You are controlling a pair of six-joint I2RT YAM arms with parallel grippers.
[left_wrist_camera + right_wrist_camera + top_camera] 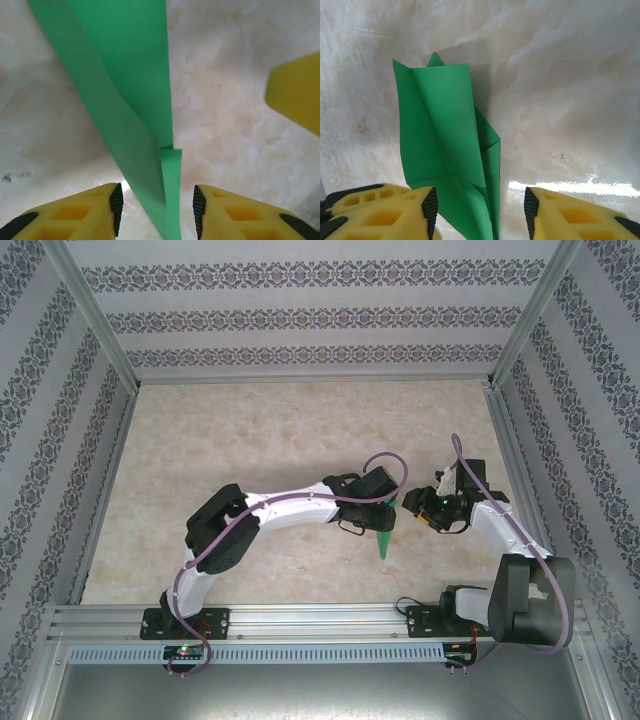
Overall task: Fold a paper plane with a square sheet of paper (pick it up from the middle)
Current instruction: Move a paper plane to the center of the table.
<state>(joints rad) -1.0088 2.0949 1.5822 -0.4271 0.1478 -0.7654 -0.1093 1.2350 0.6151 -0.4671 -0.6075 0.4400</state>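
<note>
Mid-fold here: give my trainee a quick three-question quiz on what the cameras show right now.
1. True or false: the left gripper is clamped shut on the paper plane.
2. Where is the paper plane? A) between both grippers' open jaws B) lying flat at the table's far edge C) on the left arm's base
3. What colour are the right gripper's fingers?
Key: 1 false, its jaws stand apart, with gaps beside the paper plane. 2 A. 3 yellow, with black pads.
</note>
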